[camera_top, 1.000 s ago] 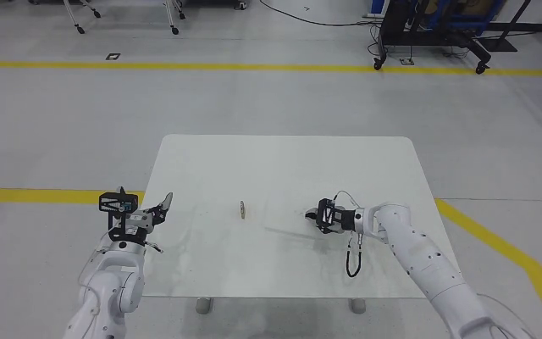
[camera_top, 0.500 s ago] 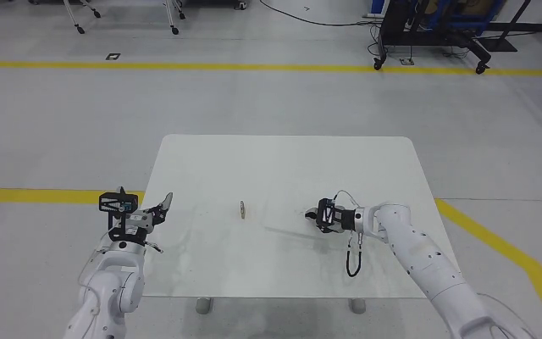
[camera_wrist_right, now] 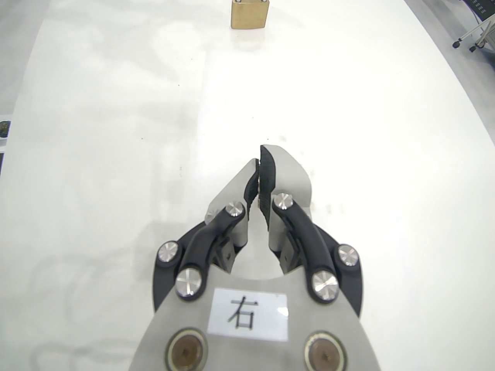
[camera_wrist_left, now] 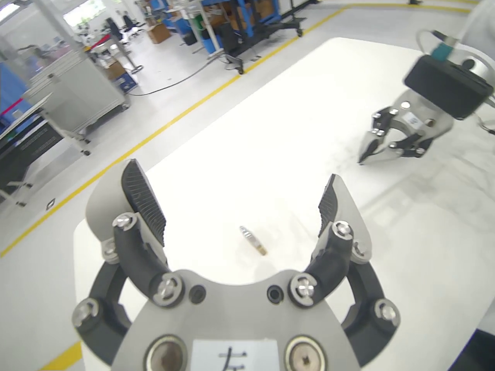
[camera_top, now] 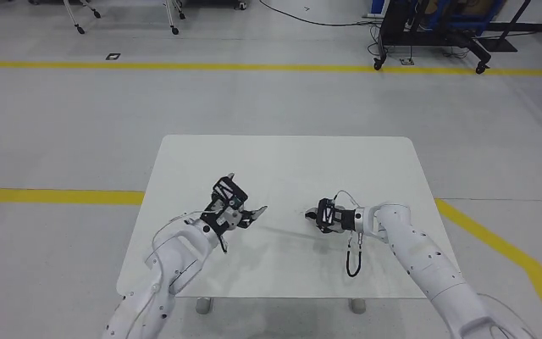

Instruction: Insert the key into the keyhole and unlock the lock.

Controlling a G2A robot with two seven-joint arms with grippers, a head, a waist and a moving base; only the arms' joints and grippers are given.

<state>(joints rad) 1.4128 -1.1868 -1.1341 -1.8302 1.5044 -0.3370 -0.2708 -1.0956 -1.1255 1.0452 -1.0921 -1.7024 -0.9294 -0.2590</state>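
Note:
A small brass padlock (camera_wrist_right: 250, 9) with a silver shackle stands upright on the white table (camera_top: 288, 161), some way ahead of my right gripper (camera_wrist_right: 259, 156). That gripper (camera_top: 310, 216) rests low over the table right of centre, its fingers pinched shut; I cannot see a key between them. My left gripper (camera_wrist_left: 232, 179) hovers over the table's middle with its fingers wide open, and the padlock (camera_wrist_left: 253, 240) shows edge-on on the table between them. From above, the left gripper (camera_top: 251, 216) covers the spot where the padlock stands. The right gripper (camera_wrist_left: 365, 156) also shows beyond the left one.
A black cable loop (camera_top: 353, 258) hangs from the right forearm near the table's front edge. The table has rounded corners, and bare white surface lies all around the padlock. Yellow floor lines (camera_top: 254, 66) and racks stand far off.
My left arm has swung from the table's left edge to the middle, and its open gripper is now over the padlock. The right arm has stayed still.

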